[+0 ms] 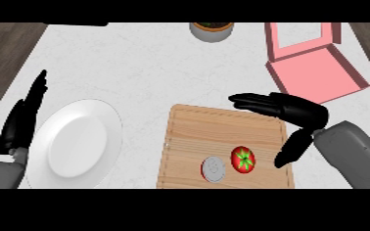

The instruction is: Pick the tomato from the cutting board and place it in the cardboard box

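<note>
Just beside the tomato on the cutting board, the right hand hangs, fingers uncurled.

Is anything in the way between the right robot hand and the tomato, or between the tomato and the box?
Nothing visible. The right robot hand is open beside the tomato, only bare cutting board between. The grey disc lies on the tomato's far side, away from the pink box.
</note>
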